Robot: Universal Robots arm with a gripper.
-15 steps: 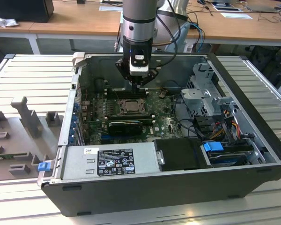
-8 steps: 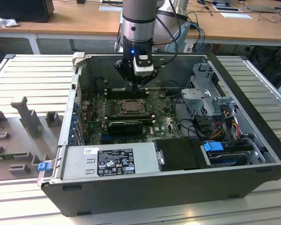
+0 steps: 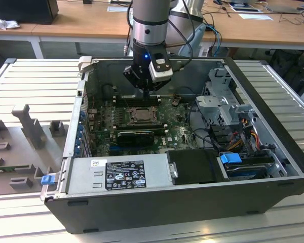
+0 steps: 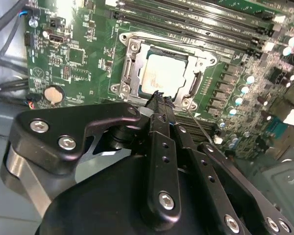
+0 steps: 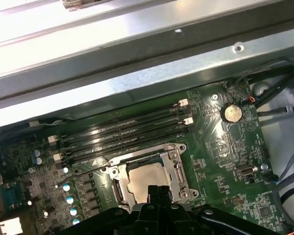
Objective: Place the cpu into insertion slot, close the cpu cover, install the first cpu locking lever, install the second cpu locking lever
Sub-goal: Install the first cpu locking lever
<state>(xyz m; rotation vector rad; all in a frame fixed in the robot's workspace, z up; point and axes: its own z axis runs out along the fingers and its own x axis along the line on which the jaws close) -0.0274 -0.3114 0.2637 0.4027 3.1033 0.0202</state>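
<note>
End effector: we have the end effector (image 4: 159,98) with both fingers pressed together into one narrow blade, nothing pinched between them.
Cpu: the cpu (image 4: 164,73) lies flat in the insertion slot (image 3: 141,114), just beyond the fingertips and lower, pale face up.
Cpu cover: the cpu cover (image 5: 179,169) looks to be down over the chip, its window framing the metal face. We judge the chip seated.
Handling: we reckon the chip is light, stiff and slick, and the contact field beneath it is fragile. It is best taken by opposite edges, never shoved on its face. The cover is thin, springy sheet metal, best pressed at its rim.
Arm pose: the arm (image 3: 149,30) drops almost straight down into the computer case (image 3: 192,202), with the fingertips at the socket's near edge. Whether they touch it we cannot tell. The memory slots (image 5: 127,129) run past the socket's far side.
</note>
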